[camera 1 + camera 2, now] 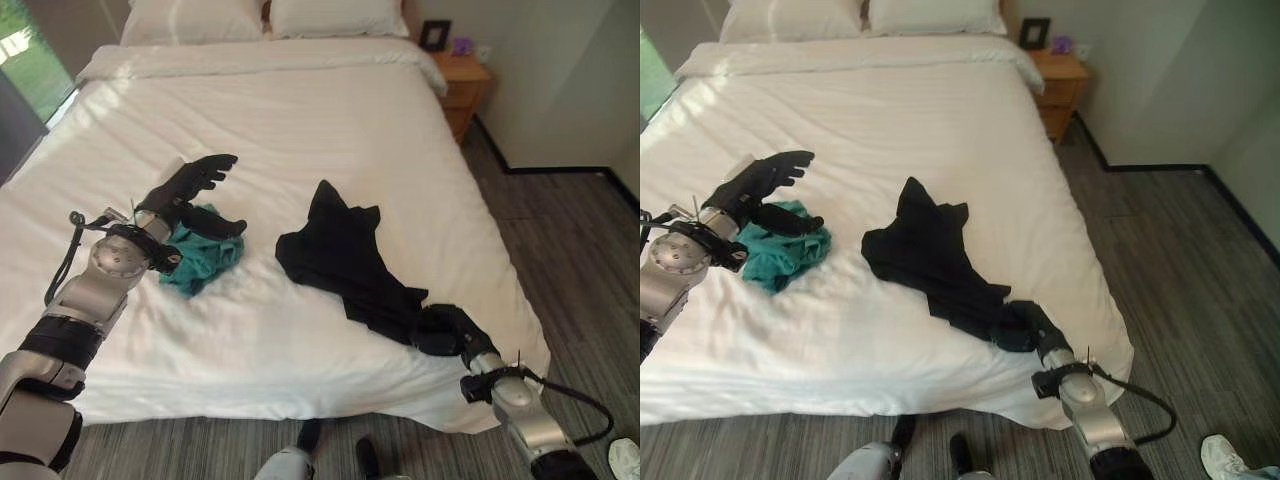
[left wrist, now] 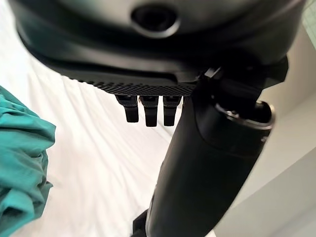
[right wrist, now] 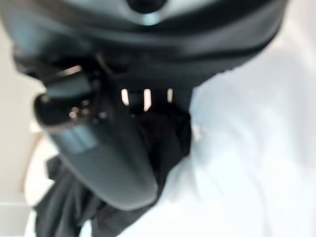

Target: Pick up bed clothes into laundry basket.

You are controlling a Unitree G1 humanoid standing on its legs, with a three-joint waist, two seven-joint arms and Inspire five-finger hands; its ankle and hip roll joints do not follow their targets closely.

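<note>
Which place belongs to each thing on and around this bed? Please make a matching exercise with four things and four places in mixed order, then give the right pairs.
Things:
1. teal garment
2. black garment
3. pillows
4. nightstand

Places:
A. at the head of the bed
B. beside the bed, against the far wall
C. under the left hand, which hovers open
D. its near end at the right hand, by the bed's near corner

Pairs: 1-C, 2-D, 3-A, 4-B
</note>
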